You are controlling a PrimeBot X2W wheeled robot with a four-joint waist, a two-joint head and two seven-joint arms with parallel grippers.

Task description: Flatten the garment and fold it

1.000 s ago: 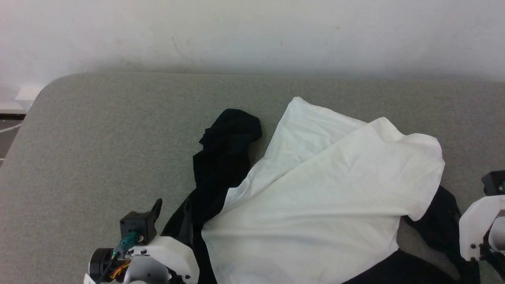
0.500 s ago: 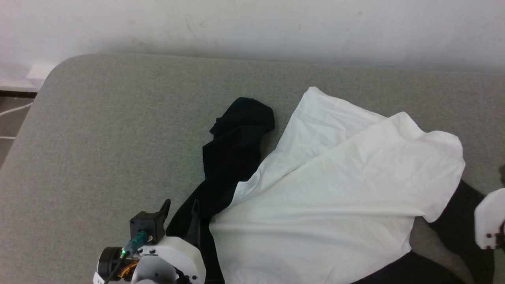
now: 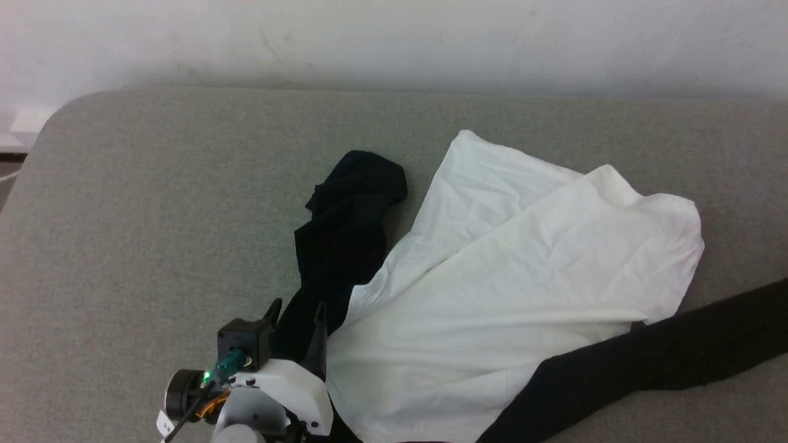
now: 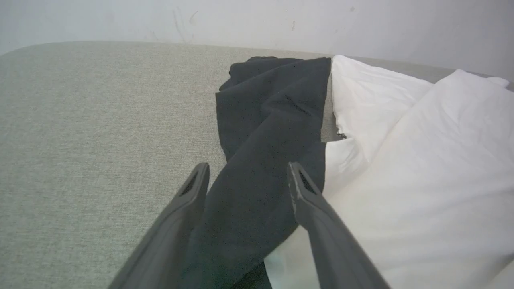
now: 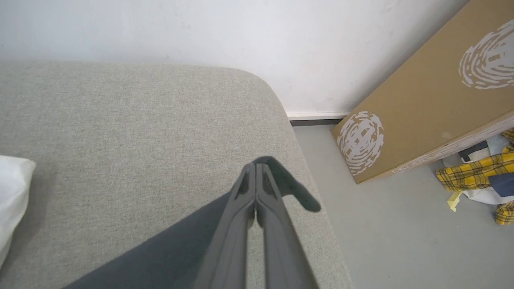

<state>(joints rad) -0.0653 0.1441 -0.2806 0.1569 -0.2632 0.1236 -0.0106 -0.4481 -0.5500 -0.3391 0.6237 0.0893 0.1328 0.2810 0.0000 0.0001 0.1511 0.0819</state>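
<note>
Nearest, the left pincer (image 4: 247,173) stands released, fingers astride a black sleeve (image 4: 257,160); the right pincer (image 5: 255,166) is clenched on the other sleeve (image 3: 646,363) near its end, which runs taut; beyond, the garment (image 3: 523,271) lies rumpled on the desk (image 3: 154,203); light and limp, it will likely sag and drag, so grip cuffs or seams, not mid-panel.

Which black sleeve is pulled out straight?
The right sleeve, stretched taut toward the right gripper; the left sleeve lies crumpled by the left gripper.
</note>
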